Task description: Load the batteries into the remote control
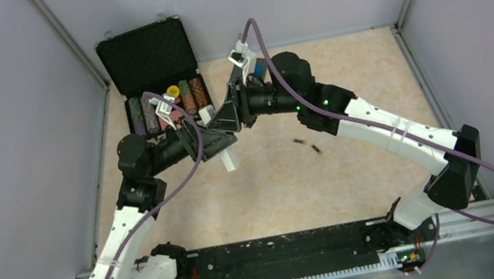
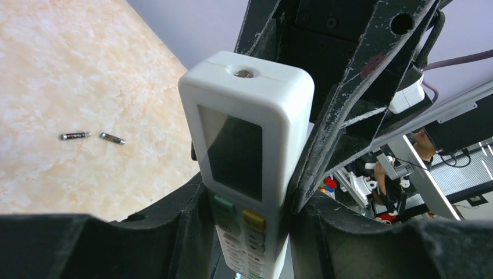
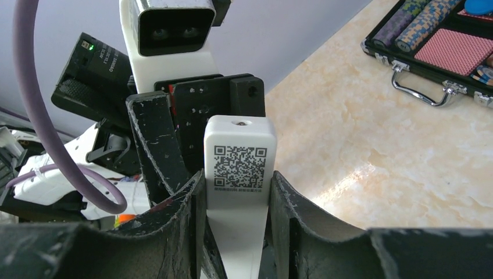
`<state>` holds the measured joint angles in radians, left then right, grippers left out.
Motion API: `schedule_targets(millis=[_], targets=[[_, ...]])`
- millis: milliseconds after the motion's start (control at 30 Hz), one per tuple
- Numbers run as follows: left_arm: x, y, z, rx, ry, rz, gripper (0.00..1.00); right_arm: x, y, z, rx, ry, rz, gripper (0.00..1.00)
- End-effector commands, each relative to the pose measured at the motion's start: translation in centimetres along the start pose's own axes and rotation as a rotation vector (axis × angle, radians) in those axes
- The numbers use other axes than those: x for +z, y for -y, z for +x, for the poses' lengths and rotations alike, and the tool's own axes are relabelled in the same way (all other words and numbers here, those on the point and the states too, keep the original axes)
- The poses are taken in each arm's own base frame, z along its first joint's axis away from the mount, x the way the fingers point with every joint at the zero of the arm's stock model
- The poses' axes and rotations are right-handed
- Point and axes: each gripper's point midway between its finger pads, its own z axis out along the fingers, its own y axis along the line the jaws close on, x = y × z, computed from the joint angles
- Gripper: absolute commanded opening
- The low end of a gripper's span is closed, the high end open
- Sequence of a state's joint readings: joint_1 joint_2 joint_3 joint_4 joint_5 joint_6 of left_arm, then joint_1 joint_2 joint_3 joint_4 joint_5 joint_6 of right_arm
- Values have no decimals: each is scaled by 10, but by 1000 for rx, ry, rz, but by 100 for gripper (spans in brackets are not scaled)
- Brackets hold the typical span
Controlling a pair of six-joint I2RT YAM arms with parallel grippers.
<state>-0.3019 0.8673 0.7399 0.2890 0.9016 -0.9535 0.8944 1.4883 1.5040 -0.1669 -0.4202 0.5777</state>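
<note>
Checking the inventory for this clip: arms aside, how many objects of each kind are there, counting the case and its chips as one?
Remote: 1
Batteries: 2
Chip case: 1
Grey stand with a blue part: 1
Total: 5

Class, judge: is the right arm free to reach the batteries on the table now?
Probably not: the right pincer is opening around the remote control, though the batteries lie uncovered on the table.
</note>
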Motion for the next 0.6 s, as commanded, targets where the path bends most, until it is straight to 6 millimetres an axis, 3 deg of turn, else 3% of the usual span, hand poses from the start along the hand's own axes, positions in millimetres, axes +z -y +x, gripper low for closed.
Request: schedule_targets(millis=[0,100,200,267,567], targets=[[2,18,-12,65,23,60,0,-9,-18,-14,-20,20,-27,41],[1,19,-13,77,24,61,0,-10,-18,-18,-3,32,-12,57],[1,19,-12,95,25,61,0,-17,-14,-25,26,79,36,86],[1,19,-13,108,29,61,0,-27,-11,-30,55,123,71,97],[4,18,-24,130,58,43,0,-74,-10,-30,145,231,100,99]])
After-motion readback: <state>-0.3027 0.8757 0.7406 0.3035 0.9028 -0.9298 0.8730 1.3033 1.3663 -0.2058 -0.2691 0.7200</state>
